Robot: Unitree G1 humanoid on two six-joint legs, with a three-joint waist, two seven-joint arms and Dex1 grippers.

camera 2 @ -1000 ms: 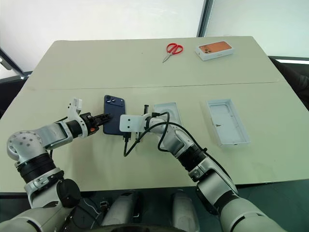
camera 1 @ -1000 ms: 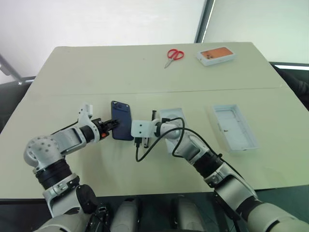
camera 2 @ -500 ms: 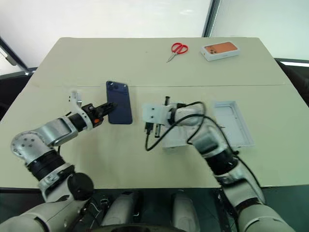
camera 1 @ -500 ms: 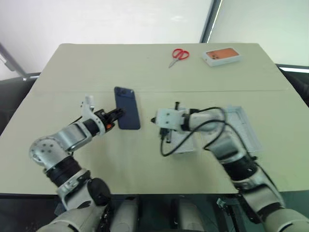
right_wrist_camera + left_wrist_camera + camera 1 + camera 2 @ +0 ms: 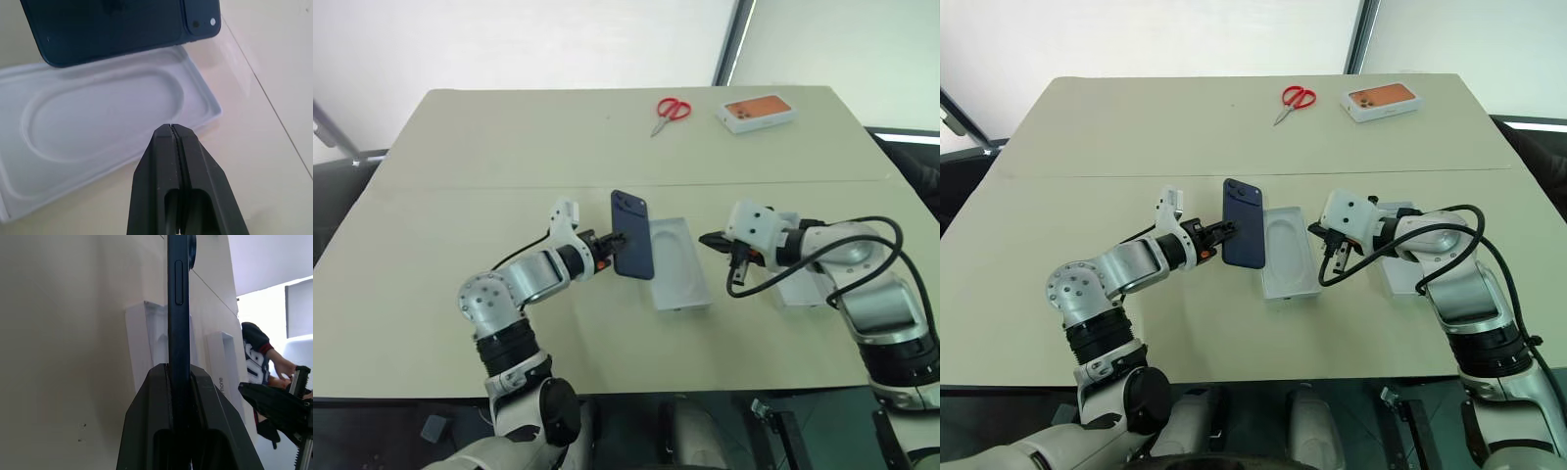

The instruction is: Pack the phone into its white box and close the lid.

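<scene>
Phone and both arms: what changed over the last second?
The left tool, shut on the phone, carried it rightward to the white tray's edge. The right tool, shut and empty, pulled away rightward. Scissors and orange-picture box stayed put.

Silver-grey jointed arms — black claw (image 5: 1315, 231) fingers, looping black cable (image 5: 1400, 257).

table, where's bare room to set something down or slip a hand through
Free: the table's left half beyond the left pincer, and the middle strip between the scissors and the phone. Crowded: the centre, where the phone, the white insert, the right pincer and the white box bunch together.
</scene>
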